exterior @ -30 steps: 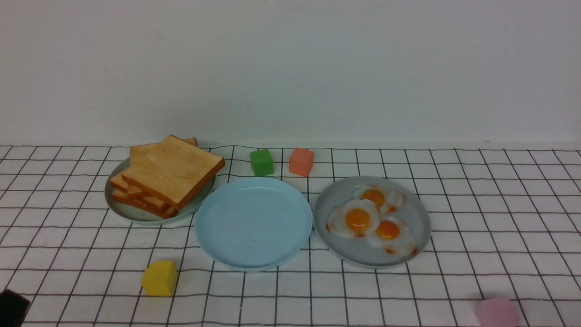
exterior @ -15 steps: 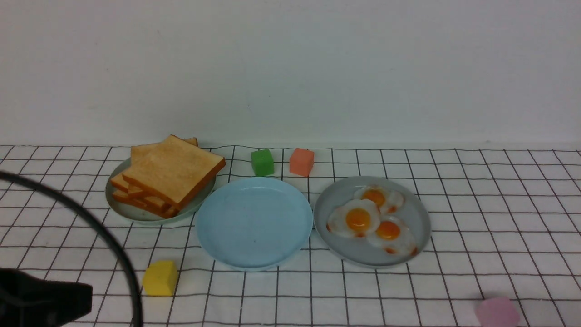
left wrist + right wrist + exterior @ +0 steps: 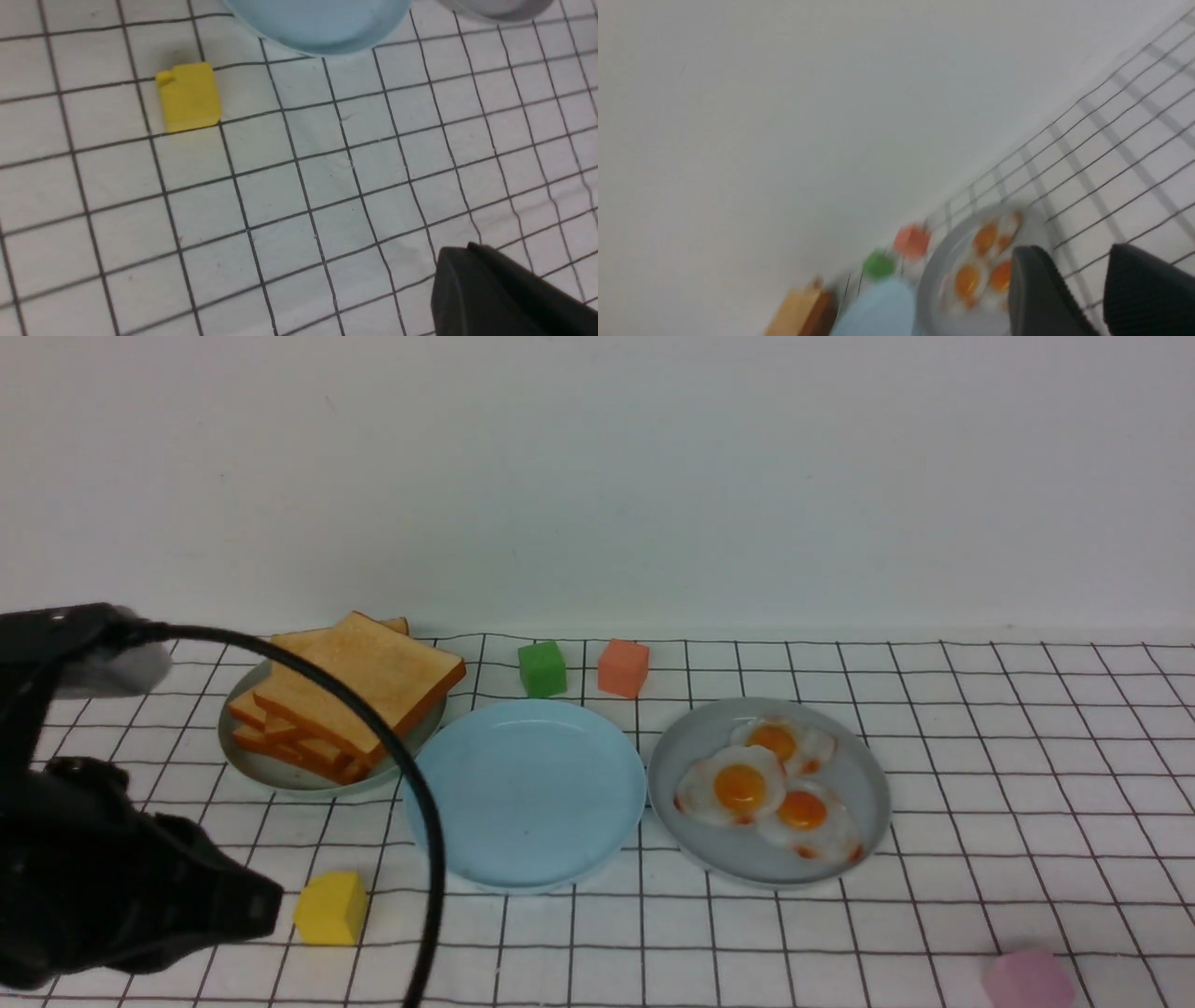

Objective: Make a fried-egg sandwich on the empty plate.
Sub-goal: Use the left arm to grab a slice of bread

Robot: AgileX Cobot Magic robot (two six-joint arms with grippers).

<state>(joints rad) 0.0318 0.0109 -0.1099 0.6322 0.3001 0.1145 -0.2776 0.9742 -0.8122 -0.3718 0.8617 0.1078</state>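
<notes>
The empty sky-blue plate (image 3: 527, 793) lies mid-table with nothing on it; its edge also shows in the left wrist view (image 3: 317, 23). A pile of toast slices (image 3: 353, 702) sits on the pale grey-green plate (image 3: 280, 775) to its left. Three fried eggs (image 3: 761, 789) lie on the grey plate (image 3: 691, 737) to its right. My left gripper (image 3: 266, 907) is shut and holds nothing, high above the table at the front left, beside a yellow cube in the front view; its fingers (image 3: 455, 261) are pressed together. My right gripper (image 3: 1074, 249) is open and empty, out of the front view, with the blurred eggs (image 3: 978, 268) beyond it.
A yellow cube (image 3: 331, 907) shows just right of the left gripper's tip in the front view. Green (image 3: 541, 669) and orange (image 3: 623, 667) cubes stand behind the blue plate. A pink cube (image 3: 1018, 980) lies at the front right edge. A black cable (image 3: 425, 840) arcs in front of the toast.
My left arm has come up into the front view from the lower-left corner, its cable now arching across the toast plate. Plates, toast and eggs have not moved.
</notes>
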